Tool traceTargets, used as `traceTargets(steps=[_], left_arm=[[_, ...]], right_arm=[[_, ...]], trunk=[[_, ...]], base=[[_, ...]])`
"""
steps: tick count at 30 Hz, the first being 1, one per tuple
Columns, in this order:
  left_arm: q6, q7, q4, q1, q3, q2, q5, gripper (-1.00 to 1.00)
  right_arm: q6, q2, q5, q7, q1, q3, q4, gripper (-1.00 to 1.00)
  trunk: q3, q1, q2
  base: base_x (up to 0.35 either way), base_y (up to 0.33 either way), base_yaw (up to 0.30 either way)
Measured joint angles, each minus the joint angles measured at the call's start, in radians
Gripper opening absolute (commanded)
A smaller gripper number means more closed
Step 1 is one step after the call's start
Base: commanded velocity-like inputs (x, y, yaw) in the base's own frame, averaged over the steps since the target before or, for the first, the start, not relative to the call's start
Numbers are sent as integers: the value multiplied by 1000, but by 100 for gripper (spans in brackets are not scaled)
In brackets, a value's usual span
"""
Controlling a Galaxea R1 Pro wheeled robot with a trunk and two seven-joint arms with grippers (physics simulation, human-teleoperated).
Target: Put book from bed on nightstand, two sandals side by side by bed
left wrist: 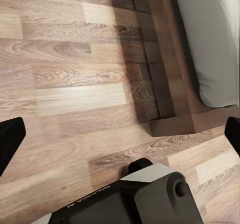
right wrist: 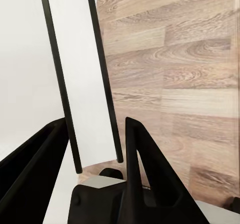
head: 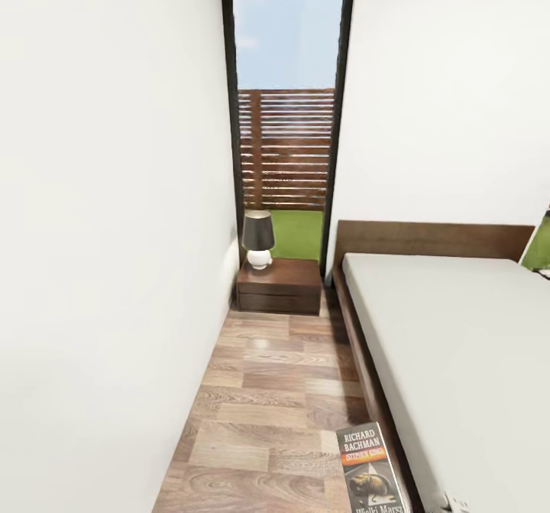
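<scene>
Head view has the book (head: 370, 471) low in the aisle beside the bed (head: 458, 345), well short of the nightstand (head: 279, 284). The right gripper (right wrist: 95, 124) seems clamped on it edge-on, while the left gripper (left wrist: 120, 134) hangs spread and empty over the floor. Such a thin pinch could let the book slip on the way, and the lamp (head: 258, 238) crowding the nightstand top could be knocked at set-down; the wall (head: 114, 230) is close.

left end effector (left wrist: 120, 134) spread wide, right end effector (right wrist: 95, 149) clamped
</scene>
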Motion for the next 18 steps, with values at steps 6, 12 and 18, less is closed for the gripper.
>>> traceTargets(steps=[6,12,18], left_arm=[[0,-1,0,0,0,0,0,100],[0,0,0,0,0,0,0,100],[0,0,0,0,0,0,0,100]], right_arm=[[0,0,0,-3,0,-1,0,-100],[0,0,1,-4,0,0,0,-100],[-1,0,1,-4,0,0,0,-100]], trunk=[[0,0,0],[0,0,0],[-4,0,0]], base=[[0,0,-196],[0,0,-27],[0,0,-1]])
